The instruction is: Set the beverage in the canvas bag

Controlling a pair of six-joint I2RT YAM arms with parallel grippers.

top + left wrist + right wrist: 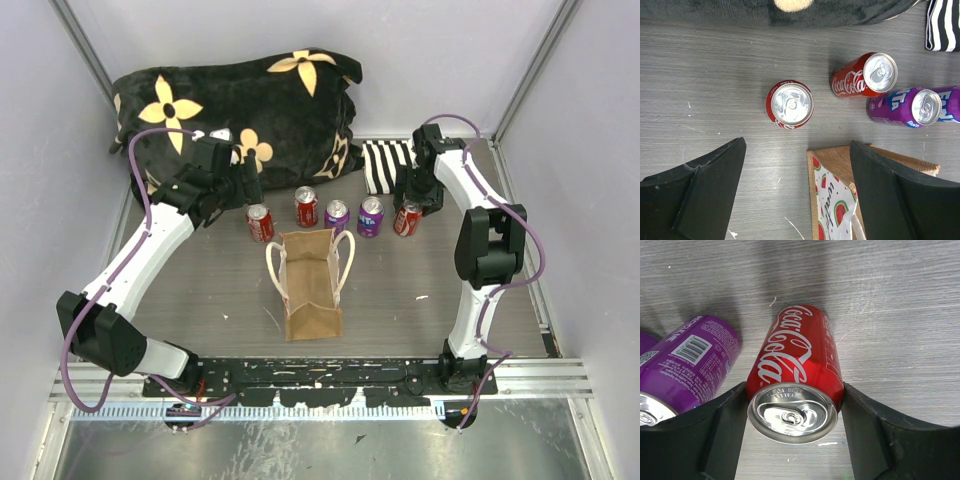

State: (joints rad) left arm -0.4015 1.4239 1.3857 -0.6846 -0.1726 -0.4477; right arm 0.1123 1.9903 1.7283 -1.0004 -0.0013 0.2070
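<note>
The tan canvas bag (pixel 312 285) with cream handles stands open mid-table; its corner shows in the left wrist view (pixel 837 165). Several cans stand in a row behind it. My right gripper (pixel 410 207) is shut on the rightmost red Coca-Cola can (pixel 407 220), which stands on the table; its fingers (pixel 727 420) press both sides of the can (pixel 797 355). My left gripper (pixel 238 185) is open and empty, held above the table near the leftmost red can (pixel 259 223). That can (pixel 789 104) lies ahead of the open left gripper (pixel 797 145).
Between the end cans stand a red can (pixel 306 206) and two purple cans (pixel 337 216), (pixel 371 216); one purple can (pixel 695 365) is close left of the held one. A black flowered cushion (pixel 240 105) and a striped cloth (pixel 385 165) lie behind. Walls close three sides.
</note>
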